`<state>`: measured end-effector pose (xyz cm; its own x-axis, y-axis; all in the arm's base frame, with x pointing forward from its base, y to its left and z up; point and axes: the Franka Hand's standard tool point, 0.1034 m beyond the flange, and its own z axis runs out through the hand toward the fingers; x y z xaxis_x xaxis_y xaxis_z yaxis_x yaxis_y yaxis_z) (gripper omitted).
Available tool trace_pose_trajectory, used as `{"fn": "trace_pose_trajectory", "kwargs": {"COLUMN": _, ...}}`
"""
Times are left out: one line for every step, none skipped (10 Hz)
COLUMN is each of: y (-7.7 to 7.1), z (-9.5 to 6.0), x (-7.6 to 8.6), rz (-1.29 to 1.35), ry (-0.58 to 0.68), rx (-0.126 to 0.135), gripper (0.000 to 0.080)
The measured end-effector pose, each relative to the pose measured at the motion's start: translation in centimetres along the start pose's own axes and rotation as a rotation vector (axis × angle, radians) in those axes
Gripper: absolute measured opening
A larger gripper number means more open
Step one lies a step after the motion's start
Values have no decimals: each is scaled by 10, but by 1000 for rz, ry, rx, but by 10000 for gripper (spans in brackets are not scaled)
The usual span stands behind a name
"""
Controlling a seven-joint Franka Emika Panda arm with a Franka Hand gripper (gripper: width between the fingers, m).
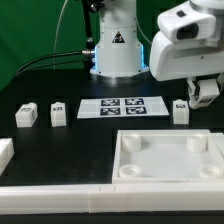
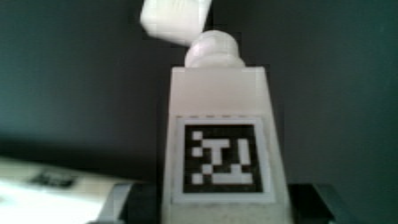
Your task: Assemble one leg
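Bar (image 1: 60,196): long, white, lying along the near table edge across the exterior view. A shorter white piece (image 1: 4,150) sits at the left frame edge just behind it.
Loose legs: one loose leg (image 1: 25,114) and another loose leg (image 1: 57,112) lie side by side, apart, left of centre.
Marker board (image 1: 125,106): flat on the table mid-scene, in front of the robot base (image 1: 115,55).
Tray-like piece (image 1: 165,180): big white square with round corner sockets, near side, behind the bar.
Third loose leg (image 1: 180,110): lying on the table, right of the marker board and behind the tray-like piece.
Gripper (image 1: 205,93): exterior view's right, up off the table, just above and beside that third block.
Claw state: clamped on the leg (image 2: 221,110). In the wrist view, dark fingers (image 2: 121,205) flank both its sides.
Leg: in the claw, apparently off the table — marker face toward the wrist camera, round peg (image 2: 214,46) on the far end.
White shape (image 2: 178,18) past the peg: too blurred to identify.
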<state>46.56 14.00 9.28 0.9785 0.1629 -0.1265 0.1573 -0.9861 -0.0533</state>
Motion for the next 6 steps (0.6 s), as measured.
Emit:
{"fn": "trace_pose_trajectory", "kwargs": {"y": 7, "z": -9, "x": 0, "rz": -10, "ry": 82, "rx": -3, "gripper": 294}}
{"fn": "trace_pose_trajectory", "kwargs": {"y": 19, "z": -20, "x": 6, "rz": -23, "ry": 153, "rx": -6, "gripper": 294}}
{"fn": "trace_pose_trajectory", "kwargs": {"y": 32, "z": -29, "x": 16, "rz": -26, "ry": 268, "rx": -10, "gripper": 294}}
{"fn": "trace_pose_trajectory", "kwargs": {"y": 40, "z": -31, "x": 18, "rz": -20, "ry": 309, "rx": -13, "gripper": 294}}
{"fn": "trace_pose_trajectory", "kwargs": {"y": 38, "z": -29, "x": 16, "rz": -25, "ry": 298, "rx": -12, "gripper": 294}}
{"fn": "trace_pose_trajectory", "kwargs": {"y": 37, "z": -29, "x": 16, "rz": -26, "ry": 299, "rx": -13, "gripper": 294}}
